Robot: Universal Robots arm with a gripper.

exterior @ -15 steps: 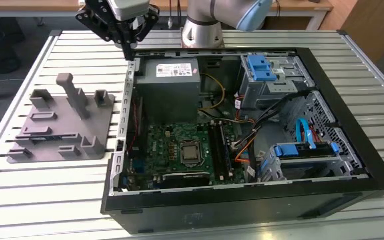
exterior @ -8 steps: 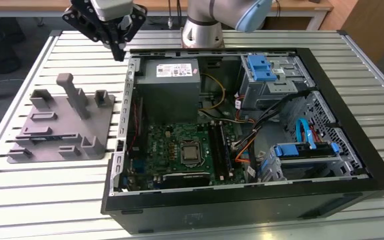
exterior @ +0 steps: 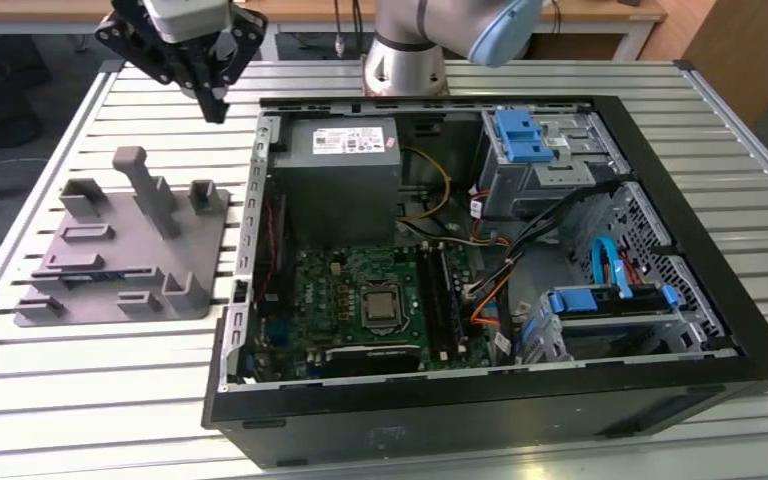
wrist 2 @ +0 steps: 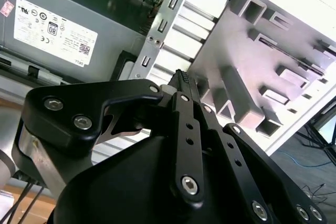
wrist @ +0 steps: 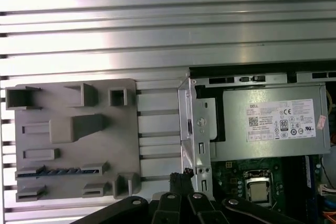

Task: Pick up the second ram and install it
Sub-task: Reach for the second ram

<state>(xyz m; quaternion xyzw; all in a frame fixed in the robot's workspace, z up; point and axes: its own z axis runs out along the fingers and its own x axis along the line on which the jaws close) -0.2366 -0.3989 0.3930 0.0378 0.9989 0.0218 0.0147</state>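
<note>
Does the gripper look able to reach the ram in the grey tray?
Probably yes: the ram sits uncovered in the tray, and the gripper hangs free above the table nearby, fingers shut.

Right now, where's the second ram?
First wrist view: the second ram sits in a slot of the grey tray, to the exterior view's left of the open computer case.

A grey moulded plastic tray [exterior: 104, 262] with slots and upright posts lies flat on the slatted aluminium table [exterior: 91, 400]. It is just beside the open black metal computer case [exterior: 491, 410], on the exterior view's left. Inside the case sit a grey boxy power supply [exterior: 337, 175] with a white label, a green motherboard [exterior: 344, 290] and two blue plastic drive brackets [exterior: 524, 135] towards the exterior view's right.
</note>
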